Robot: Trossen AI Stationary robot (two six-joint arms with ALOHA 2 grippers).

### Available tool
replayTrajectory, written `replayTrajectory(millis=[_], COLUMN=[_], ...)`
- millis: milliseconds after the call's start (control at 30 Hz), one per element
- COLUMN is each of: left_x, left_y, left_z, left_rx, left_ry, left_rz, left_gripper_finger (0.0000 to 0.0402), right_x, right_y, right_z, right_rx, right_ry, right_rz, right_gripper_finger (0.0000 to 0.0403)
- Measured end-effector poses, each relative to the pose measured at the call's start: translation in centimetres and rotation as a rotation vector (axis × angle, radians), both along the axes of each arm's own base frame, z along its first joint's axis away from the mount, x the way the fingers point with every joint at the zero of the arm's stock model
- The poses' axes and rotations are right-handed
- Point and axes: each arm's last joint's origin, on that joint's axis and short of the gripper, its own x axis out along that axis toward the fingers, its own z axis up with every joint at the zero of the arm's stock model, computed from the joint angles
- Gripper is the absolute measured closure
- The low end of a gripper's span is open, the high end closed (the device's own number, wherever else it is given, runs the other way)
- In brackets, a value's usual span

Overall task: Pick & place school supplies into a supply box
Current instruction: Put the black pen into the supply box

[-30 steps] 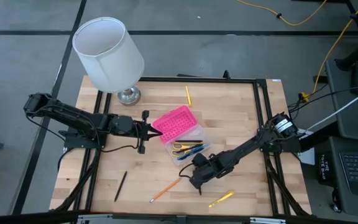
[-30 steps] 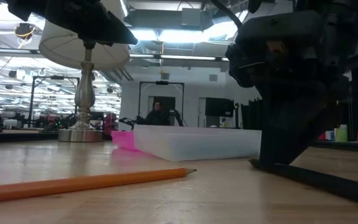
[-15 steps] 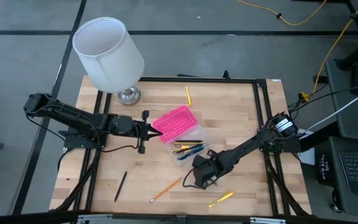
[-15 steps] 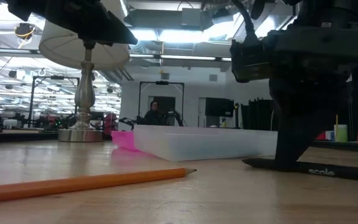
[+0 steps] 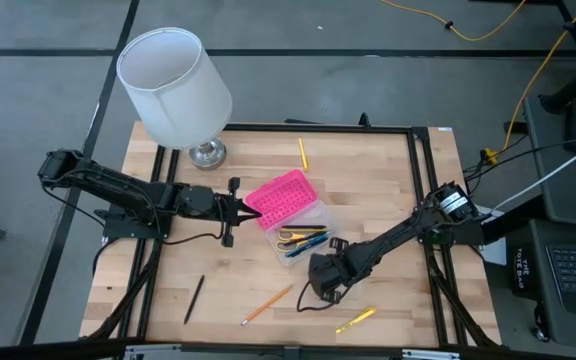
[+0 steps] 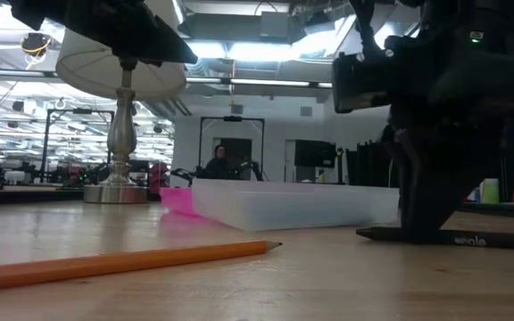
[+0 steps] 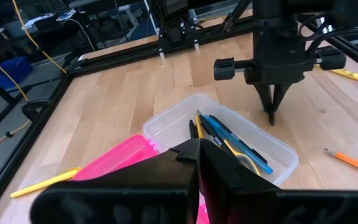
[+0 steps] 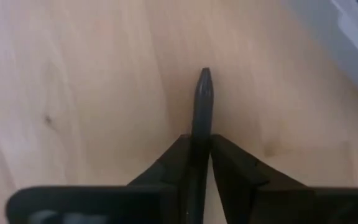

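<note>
**One black pen pinched at the counter, box waiting open beside it**

Largest first: my counter (image 5: pixel 388 190) carries a white lamp (image 5: pixel 173 85) at its far left corner. Near the middle sits the supply box (image 5: pixel 303 235), its pink lid (image 5: pixel 280 197) thrown back and several pens already lying in the clear base.

My left claw (image 5: pixel 240 210) is closed, hovering well above the lid's edge.

My right claw (image 8: pixel 201 146) is down on the wood just near-side of the box, fingers pressed on a black pen (image 8: pixel 201 102). In the right wrist view the pen runs straight out between the fingers, tip pointing forward, its long axis in line with the claw. The low view shows it lying flat on the wood.

I judge it light, stiff and slick; a thin round barrel could roll or pivot, so I'd want the hold nearer mid-length than the end.

An orange pencil (image 5: pixel 266 304), another black pen (image 5: pixel 194 299) and two yellow ones (image 5: pixel 355 320) (image 5: pixel 302 153) lie loose, well apart.
</note>
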Motion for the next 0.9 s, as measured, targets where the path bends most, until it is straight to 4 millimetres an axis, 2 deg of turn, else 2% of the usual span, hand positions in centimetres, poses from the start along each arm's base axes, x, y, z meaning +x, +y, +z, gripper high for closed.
replayTrajectory(millis=[900], left_x=[0.00], left_y=[0.01], left_z=[0.00], left_rx=[-0.024], left_ry=[-0.001], left_rz=[0.009], left_gripper_finger=[0.0396], right_x=[-0.32], right_y=[-0.19], right_z=[0.14], right_rx=[-0.035], right_ry=[0.028], right_rz=[0.016], right_gripper_finger=[0.0328])
